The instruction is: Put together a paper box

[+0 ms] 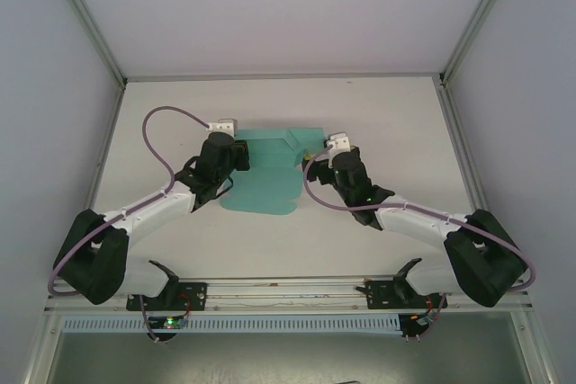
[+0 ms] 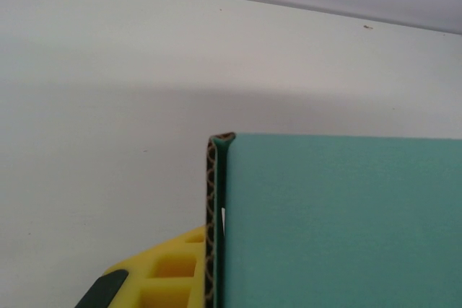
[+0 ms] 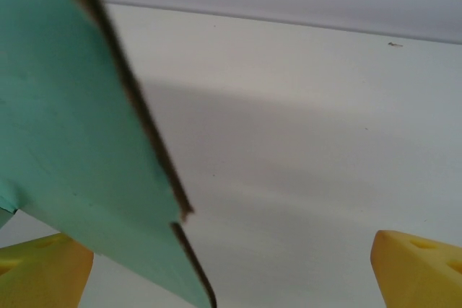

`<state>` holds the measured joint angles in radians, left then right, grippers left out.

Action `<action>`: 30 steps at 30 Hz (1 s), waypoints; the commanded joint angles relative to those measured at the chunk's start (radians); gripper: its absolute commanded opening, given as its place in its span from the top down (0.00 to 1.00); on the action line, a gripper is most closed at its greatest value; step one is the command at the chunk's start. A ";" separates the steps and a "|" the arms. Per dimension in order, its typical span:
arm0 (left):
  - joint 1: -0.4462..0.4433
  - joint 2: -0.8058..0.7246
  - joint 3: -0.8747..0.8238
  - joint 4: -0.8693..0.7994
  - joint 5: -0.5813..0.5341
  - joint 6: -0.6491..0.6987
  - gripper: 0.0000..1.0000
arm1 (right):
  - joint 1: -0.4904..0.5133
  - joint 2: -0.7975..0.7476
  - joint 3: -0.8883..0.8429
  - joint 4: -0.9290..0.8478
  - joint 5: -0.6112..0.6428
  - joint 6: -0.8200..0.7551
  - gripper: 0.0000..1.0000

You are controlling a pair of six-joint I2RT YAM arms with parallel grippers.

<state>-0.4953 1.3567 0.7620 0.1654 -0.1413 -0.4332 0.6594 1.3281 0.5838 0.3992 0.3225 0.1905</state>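
- We see the paper box (image 1: 270, 177) in plain teal-green with no print. Its cut edge is brown, with a wavy corrugated line running along it.
- The table (image 1: 378, 114) is plain white, with a soft grey shadow beside the card.
- The fingers (image 2: 170, 272) of the left gripper (image 1: 241, 155) are bright yellow, with a black patch low down. Those of the right gripper (image 3: 231, 272) are the same yellow.
- We find the left arm (image 1: 135, 213) and the right arm (image 1: 418, 219) black at the joints and white along the links.
- A mauve cable (image 1: 157, 146) loops off each arm.
- The walls (image 1: 54, 87) are pale grey.
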 commanded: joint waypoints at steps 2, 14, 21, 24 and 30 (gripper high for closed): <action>-0.011 0.007 -0.010 0.050 0.061 0.043 1.00 | 0.039 0.040 0.089 -0.007 0.057 -0.111 0.02; -0.012 -0.008 -0.035 0.046 0.109 0.142 1.00 | 0.124 0.095 0.193 -0.129 0.289 -0.525 0.02; -0.028 0.007 -0.041 0.059 0.152 0.181 1.00 | 0.137 0.165 0.243 -0.077 0.440 -0.575 0.02; -0.039 0.001 -0.053 0.056 0.135 0.208 1.00 | 0.132 0.169 0.252 -0.076 0.516 -0.568 0.02; -0.053 0.035 -0.029 0.021 0.093 0.227 1.00 | 0.137 0.122 0.223 -0.052 0.405 -0.549 0.02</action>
<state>-0.5064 1.3624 0.7284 0.2218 -0.1055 -0.2722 0.7883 1.4891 0.7891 0.2394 0.7685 -0.3725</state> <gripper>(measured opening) 0.092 0.983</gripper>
